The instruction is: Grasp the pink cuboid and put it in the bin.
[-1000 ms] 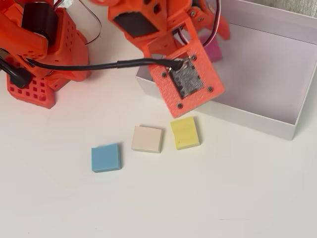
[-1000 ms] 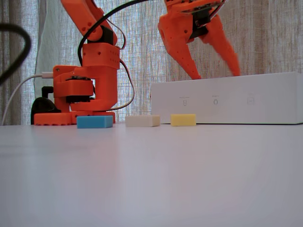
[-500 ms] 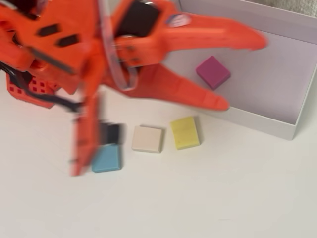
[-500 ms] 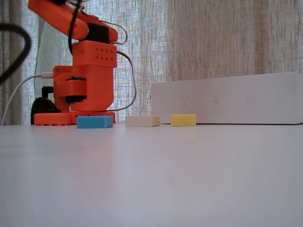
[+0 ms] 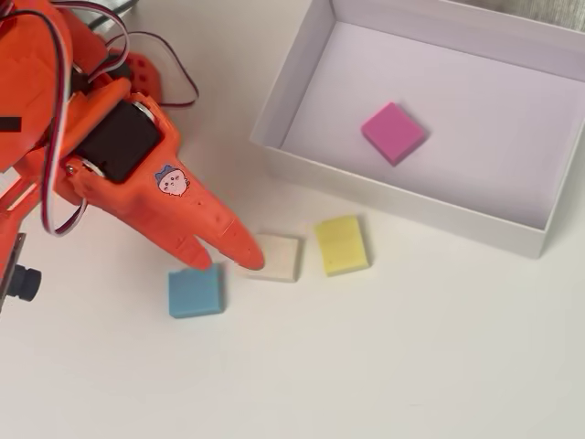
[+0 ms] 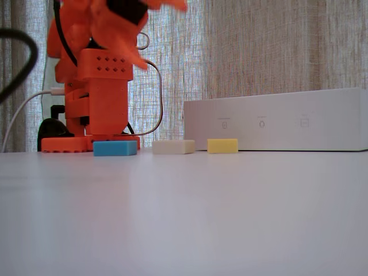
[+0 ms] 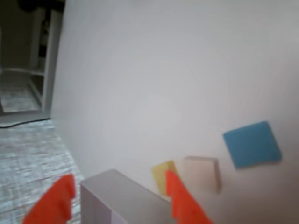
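Pincer (image 5: 219, 247) open; cartoon sticker (image 5: 171, 181) on it.

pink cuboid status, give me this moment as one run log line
pink cuboid: lying in bin | gripper: open, empty, outside bin | blue block, cream block, yellow block: on table

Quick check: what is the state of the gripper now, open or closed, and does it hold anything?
Gripper: open and empty; in the wrist view its two fingertips stand apart. The pink cuboid already lies in the bin.
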Available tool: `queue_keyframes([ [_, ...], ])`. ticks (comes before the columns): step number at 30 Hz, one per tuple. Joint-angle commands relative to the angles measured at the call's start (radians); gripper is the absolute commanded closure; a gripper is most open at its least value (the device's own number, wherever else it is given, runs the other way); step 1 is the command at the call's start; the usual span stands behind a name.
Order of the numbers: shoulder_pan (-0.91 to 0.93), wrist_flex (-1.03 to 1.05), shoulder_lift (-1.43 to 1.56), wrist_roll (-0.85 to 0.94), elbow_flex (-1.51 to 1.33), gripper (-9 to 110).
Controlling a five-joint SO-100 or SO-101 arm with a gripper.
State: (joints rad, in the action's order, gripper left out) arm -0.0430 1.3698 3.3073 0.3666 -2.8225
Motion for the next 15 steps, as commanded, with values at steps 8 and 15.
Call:
queue_keyframes([
  [8,0.015,-0.026,0.002,-0.011,-0.103,110],
  [15,0.002,-0.037,0.002,-0.037,-0.127,110],
])
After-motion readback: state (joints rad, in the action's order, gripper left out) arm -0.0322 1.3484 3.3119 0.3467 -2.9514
